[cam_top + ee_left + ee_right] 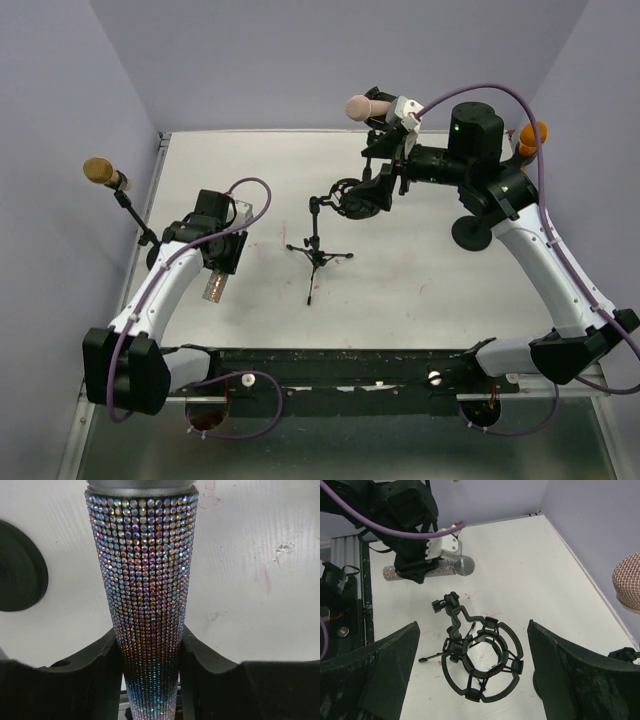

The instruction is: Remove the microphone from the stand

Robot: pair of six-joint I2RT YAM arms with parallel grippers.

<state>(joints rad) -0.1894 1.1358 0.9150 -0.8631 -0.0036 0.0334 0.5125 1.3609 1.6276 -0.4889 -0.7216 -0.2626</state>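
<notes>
The rhinestone-covered microphone (145,580) is gripped in my left gripper (150,680), whose black pads (95,675) press on both sides of its tapered handle. In the top view it (213,288) hangs just above the table under the left gripper (222,262), well left of the stand. The small black tripod stand (318,255) stands mid-table with its ring-shaped shock mount (355,197) empty. My right gripper (475,665) is open, jaws wide on either side above the shock mount (482,662), touching nothing. The microphone (435,569) also shows in the right wrist view.
A gold-headed microphone (100,172) sits on a stand at the left wall. A pink microphone (362,107) is at the back, its head (627,580) close to my right gripper. An orange one (530,135) and a round black base (470,233) are at the right.
</notes>
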